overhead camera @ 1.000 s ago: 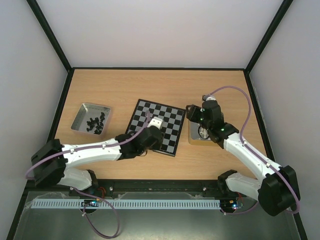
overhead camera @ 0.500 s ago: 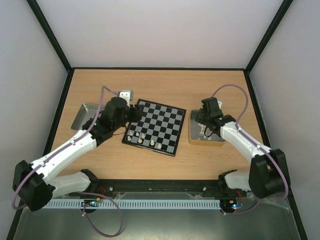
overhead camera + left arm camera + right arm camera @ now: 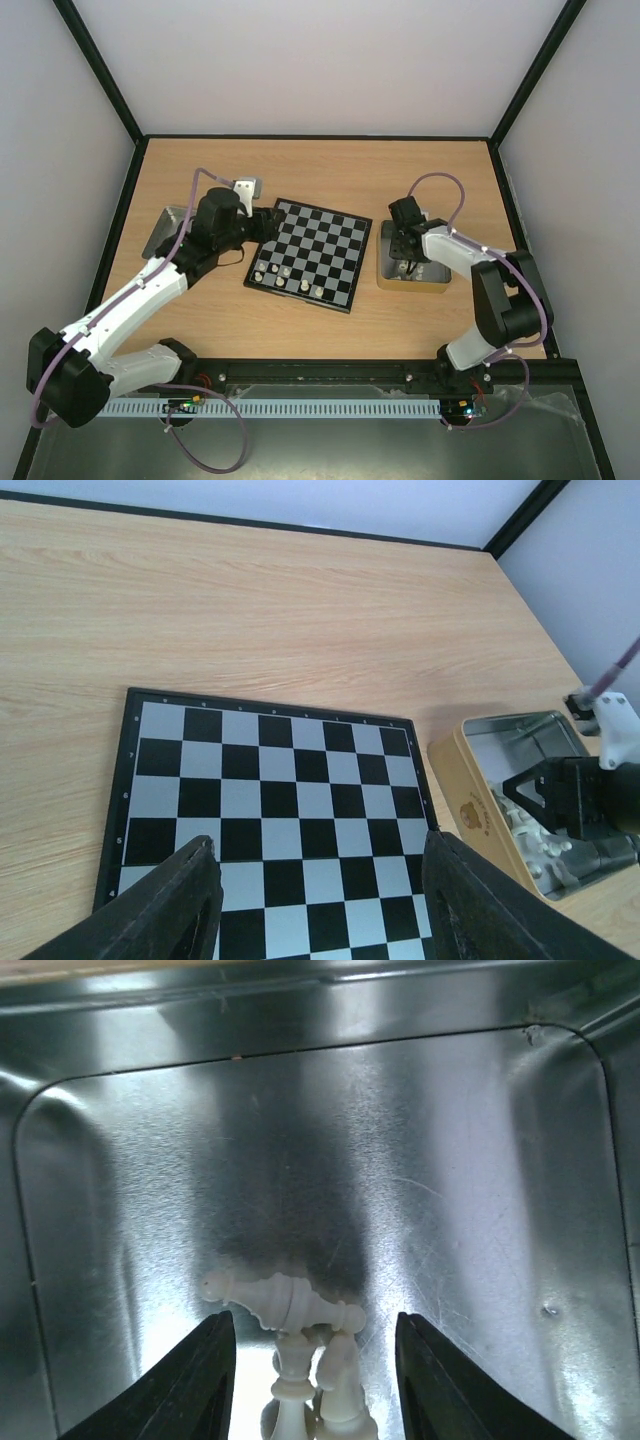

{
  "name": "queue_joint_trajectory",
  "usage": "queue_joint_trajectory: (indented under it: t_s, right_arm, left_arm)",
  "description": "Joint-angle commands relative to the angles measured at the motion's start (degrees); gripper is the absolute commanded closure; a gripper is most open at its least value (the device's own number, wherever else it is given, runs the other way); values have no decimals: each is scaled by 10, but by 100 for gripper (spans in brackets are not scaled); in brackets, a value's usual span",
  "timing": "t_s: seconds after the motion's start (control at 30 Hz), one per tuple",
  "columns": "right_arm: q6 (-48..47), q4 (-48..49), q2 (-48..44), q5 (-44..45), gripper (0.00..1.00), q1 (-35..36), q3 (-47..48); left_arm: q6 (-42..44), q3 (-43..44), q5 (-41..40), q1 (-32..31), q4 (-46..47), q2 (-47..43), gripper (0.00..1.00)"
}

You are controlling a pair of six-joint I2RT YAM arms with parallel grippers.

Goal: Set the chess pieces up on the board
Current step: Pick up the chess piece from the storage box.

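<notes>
The board [image 3: 318, 250] lies mid-table with several cream-white chess pieces [image 3: 283, 272] standing along its near edge. My left gripper [image 3: 263, 222] hovers open at the board's far left corner. In the left wrist view its fingers [image 3: 175, 905] straddle bare squares of the board [image 3: 270, 780], with nothing between them. My right gripper [image 3: 405, 262] reaches down into the tin [image 3: 440, 288] to the right of the board. Its jaws stand open on either side of a small heap of white pieces [image 3: 290, 1305], with a gap on each side.
A second silvery tin [image 3: 162, 232] sits left of the board, mostly hidden under my left arm. In the left wrist view the tan-sided tin [image 3: 480, 810] sits close to the board's right edge. Black frame rails border the table.
My left arm swung from the board's near edge to its far left corner, uncovering white pieces on the near row. My right gripper lowered into the tin and its jaws narrowed.
</notes>
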Motion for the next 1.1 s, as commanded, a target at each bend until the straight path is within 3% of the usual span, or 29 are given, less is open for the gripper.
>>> queue_joint_trajectory:
  t_s: [0.0, 0.27, 0.63, 1.07]
  right_arm:
    - [-30, -26, 29, 24, 58, -2, 27]
    - [-48, -1, 66, 19, 62, -6, 40]
    - [-39, 29, 87, 3, 84, -11, 35]
    - [-16, 113, -78, -10, 87, -10, -20]
  left_arm:
    - [13, -8, 21, 6, 6, -1, 43]
    - [15, -7, 23, 9, 6, -3, 43]
    - [9, -10, 29, 11, 8, -4, 43]
    - [-18, -6, 52, 11, 21, -9, 43]
